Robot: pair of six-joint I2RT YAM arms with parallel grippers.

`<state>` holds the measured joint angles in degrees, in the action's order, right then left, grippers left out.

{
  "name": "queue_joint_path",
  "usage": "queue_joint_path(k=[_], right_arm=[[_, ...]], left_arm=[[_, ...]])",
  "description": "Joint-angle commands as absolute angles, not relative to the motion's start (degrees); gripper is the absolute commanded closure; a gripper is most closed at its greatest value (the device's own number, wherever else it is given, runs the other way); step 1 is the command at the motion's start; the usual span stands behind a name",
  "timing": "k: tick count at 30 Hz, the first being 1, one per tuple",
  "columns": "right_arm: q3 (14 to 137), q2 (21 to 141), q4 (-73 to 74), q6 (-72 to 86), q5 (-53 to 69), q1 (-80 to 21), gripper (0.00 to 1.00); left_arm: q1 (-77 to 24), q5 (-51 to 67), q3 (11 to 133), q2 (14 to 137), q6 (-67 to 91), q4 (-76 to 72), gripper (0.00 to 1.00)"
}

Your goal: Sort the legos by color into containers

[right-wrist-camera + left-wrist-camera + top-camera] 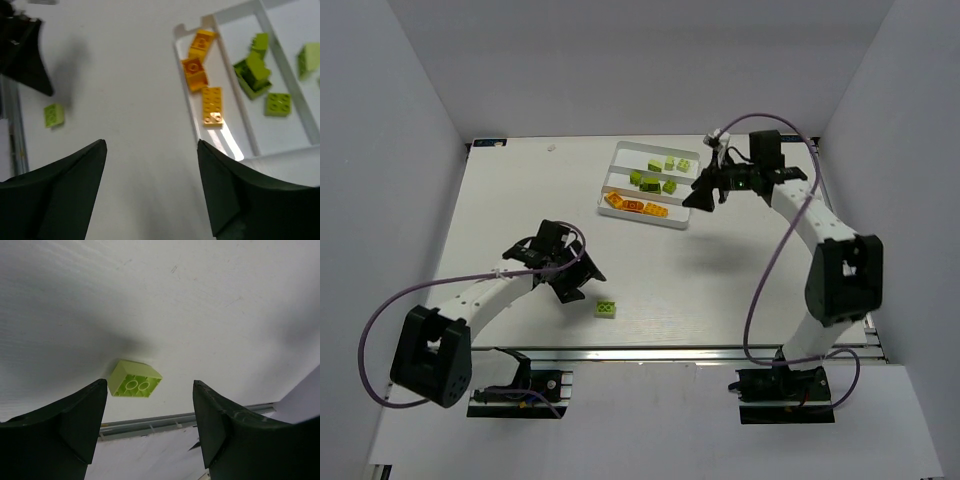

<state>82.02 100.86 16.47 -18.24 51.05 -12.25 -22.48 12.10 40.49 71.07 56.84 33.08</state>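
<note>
One lime green lego [607, 309] lies loose on the table near the front edge. My left gripper [582, 282] is open and empty just left of it. In the left wrist view the lego [134, 378] lies beyond my open gripper [149, 385], close to the left finger. The white tray [682, 222] has three slots: green legos [669, 163] in the far one, green legos [650, 183] in the middle one, orange legos [635, 206] in the near one. My right gripper [696, 195] is open and empty, raised by the tray's right end. The right wrist view shows the open gripper [151, 145], the orange legos [212, 105] and the green legos [255, 70].
The metal rail [670, 350] runs along the table's front edge, close to the loose lego. White walls enclose the table on three sides. In the right wrist view the loose lego [53, 115] lies far left, under the dark left gripper [27, 57].
</note>
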Motion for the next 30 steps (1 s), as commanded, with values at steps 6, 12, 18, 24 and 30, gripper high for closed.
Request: queue_joint_path(k=[6, 12, 18, 24, 30], right_arm=[[65.83, 85.79, 18.37, -29.0, 61.96, -13.1, 0.17], [62.76, 82.53, 15.75, -25.32, 60.73, -13.09, 0.16], [59.94, 81.04, 12.04, -21.54, 60.38, -12.92, 0.16], [59.42, 79.46, 12.13, -21.88, 60.21, -13.09, 0.14], [56.52, 76.91, 13.98, -23.29, 59.86, -12.92, 0.14]], left_arm=[[-26.72, 5.62, 53.34, 82.18, 64.75, 47.19, 0.19], [-29.27, 8.08, 49.57, 77.97, 86.37, 51.76, 0.19], [-31.81, 8.08, 51.07, 81.38, 97.28, 57.66, 0.18], [-32.34, 8.0, 50.01, 87.79, 98.88, 50.63, 0.18], [-32.34, 5.89, 53.52, 93.07, 97.39, 48.17, 0.22]])
